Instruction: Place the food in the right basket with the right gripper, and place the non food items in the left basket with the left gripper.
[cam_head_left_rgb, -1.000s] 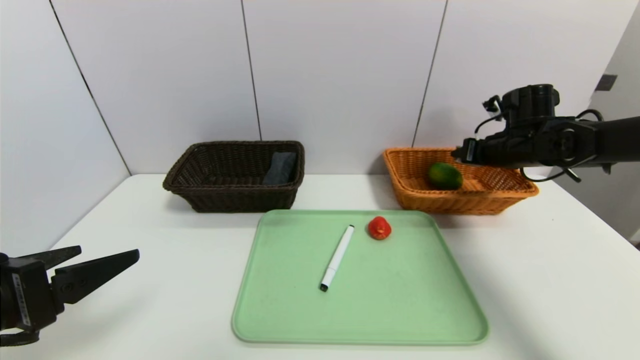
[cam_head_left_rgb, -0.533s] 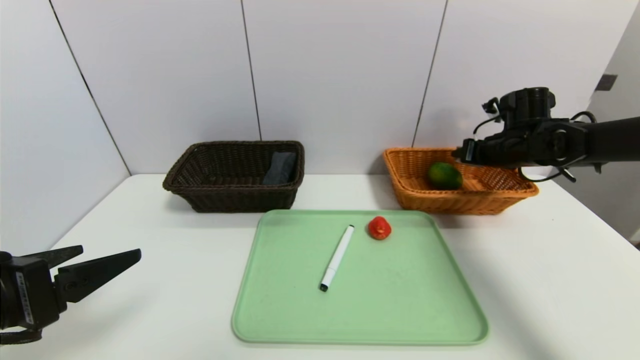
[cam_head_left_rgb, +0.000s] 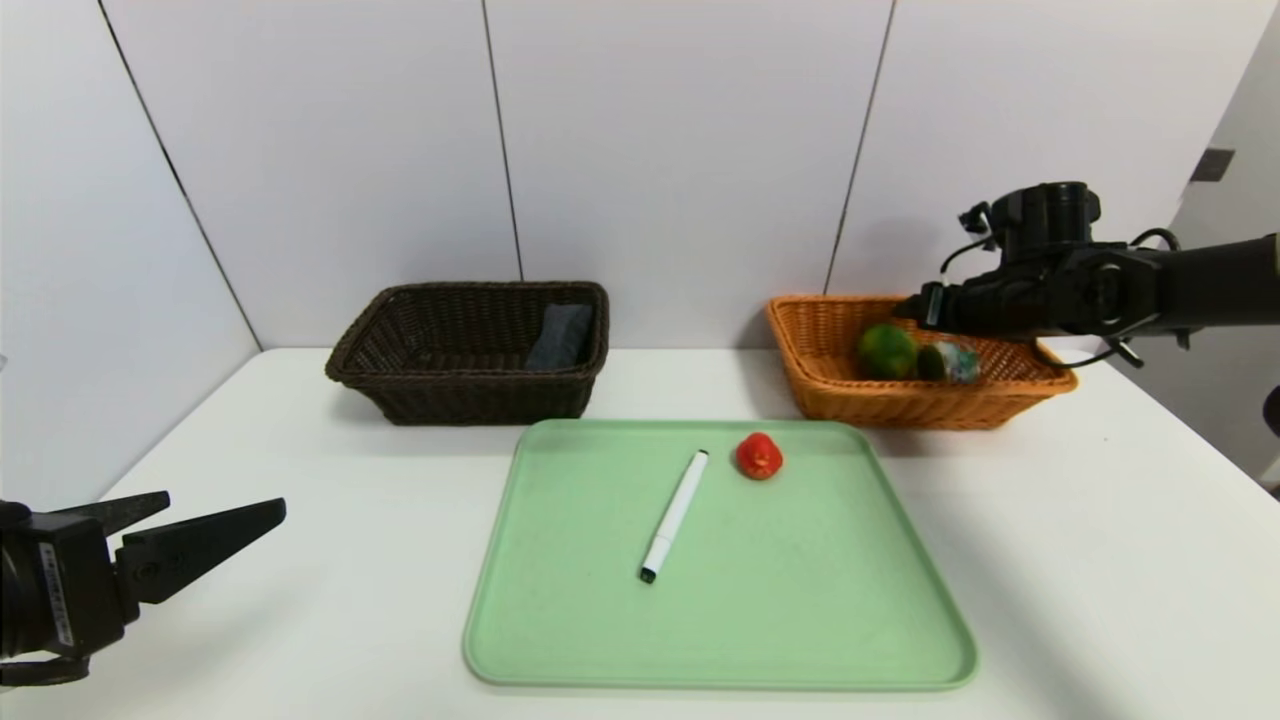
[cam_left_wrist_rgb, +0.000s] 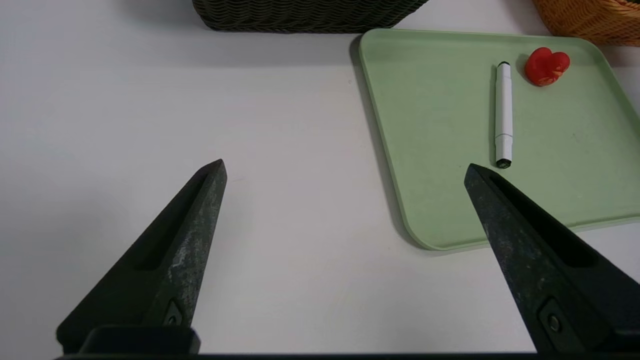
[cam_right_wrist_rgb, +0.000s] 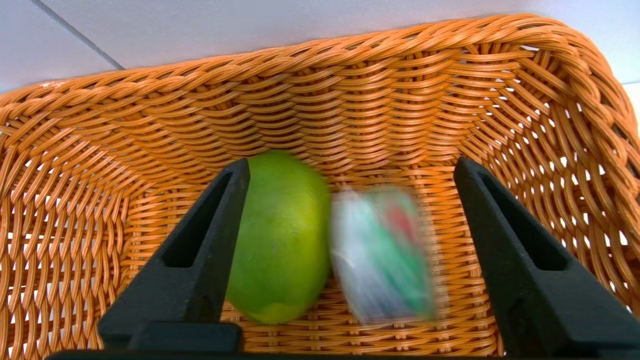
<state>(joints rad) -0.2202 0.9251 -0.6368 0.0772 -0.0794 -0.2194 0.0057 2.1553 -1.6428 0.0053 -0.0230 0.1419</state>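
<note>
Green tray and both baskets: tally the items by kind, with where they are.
Fruit: 1, green, orange basket
Can: 1, orange basket
Towel: 1, dark basket
Marker: 1, tray
Red knobbly object: 1, tray
Total: 5

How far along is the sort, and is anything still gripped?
Done: green fruit and tin can lie in the orange basket; the grey towel is in the dark basket.
In hand: nothing. The right gripper is open above the can; the left gripper is open over the table beside the tray.
Left: white marker and red knobbly object, both on the tray.
</note>
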